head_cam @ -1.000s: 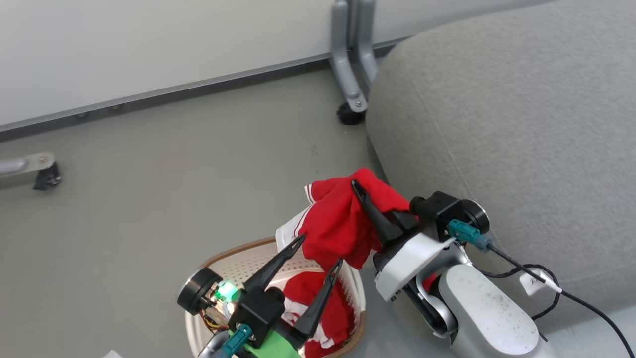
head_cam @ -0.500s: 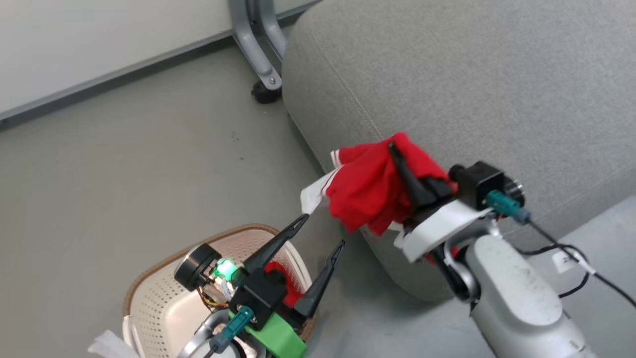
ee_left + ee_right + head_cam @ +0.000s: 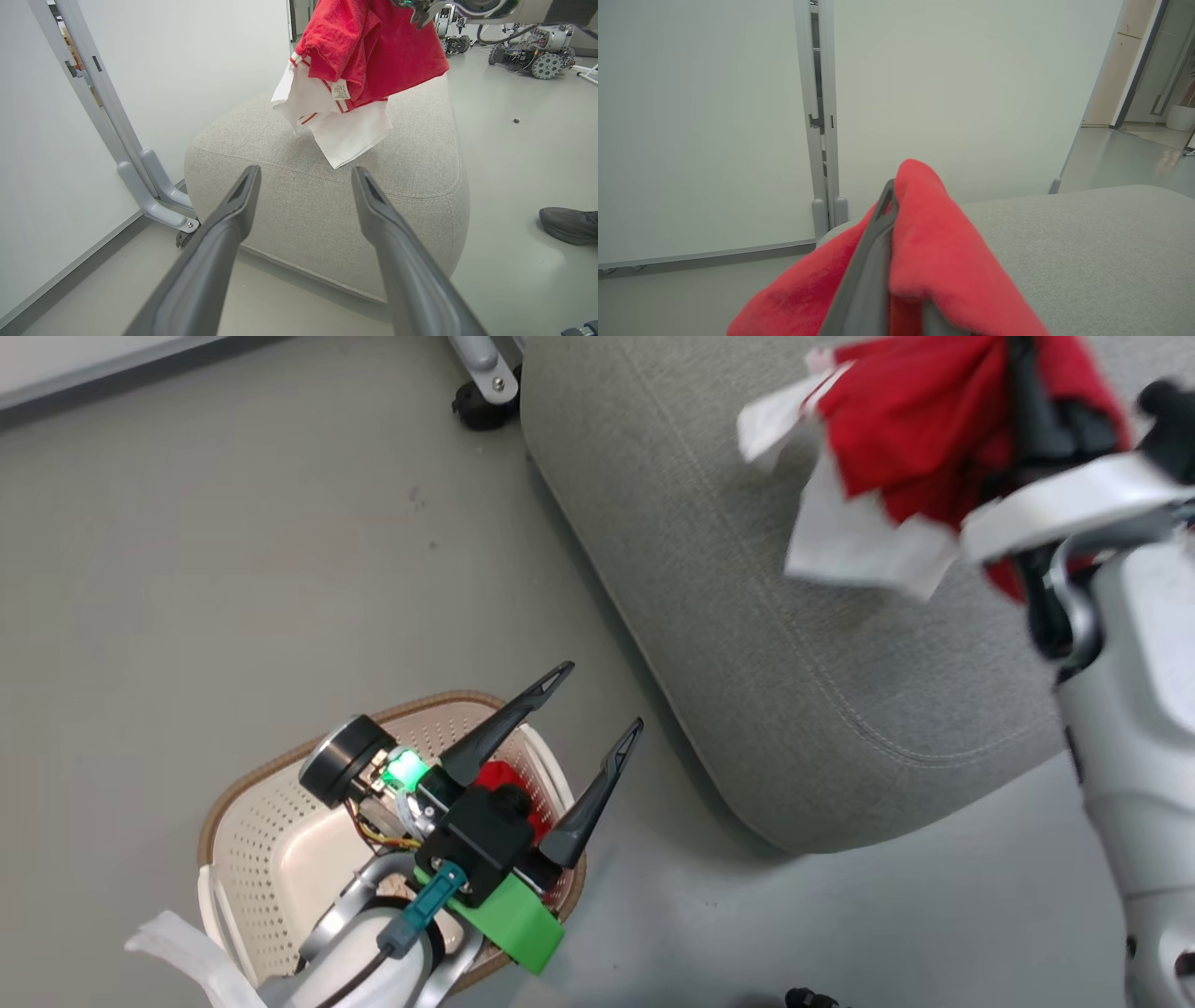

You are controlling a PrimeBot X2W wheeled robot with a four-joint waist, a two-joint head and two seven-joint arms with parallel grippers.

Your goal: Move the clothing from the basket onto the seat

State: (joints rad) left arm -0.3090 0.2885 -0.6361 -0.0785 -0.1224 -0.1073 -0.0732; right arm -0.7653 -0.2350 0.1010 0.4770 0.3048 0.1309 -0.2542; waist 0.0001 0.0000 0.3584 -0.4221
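My right gripper (image 3: 1022, 378) is shut on a red garment with white trim (image 3: 896, 420), which hangs in the air above the grey seat (image 3: 747, 616). The left wrist view shows that garment (image 3: 364, 60) dangling over the seat's top (image 3: 420, 154). In the right wrist view the red fabric (image 3: 934, 252) drapes over my closed gripper (image 3: 889, 196). My left gripper (image 3: 597, 700) stands open over the cream basket (image 3: 271, 840) on the floor, nothing between its fingers. A bit of red clothing (image 3: 499, 775) shows in the basket behind the left wrist.
A grey metal frame leg with a caster (image 3: 481, 383) stands by the seat's far corner. In the left wrist view a dark shoe (image 3: 567, 224) rests on the floor right of the seat, and wheeled robots (image 3: 532, 51) stand further back.
The head camera has swung right. My right gripper has carried the red garment from over the basket up and across, so it now hangs above the seat. The left gripper stays open.
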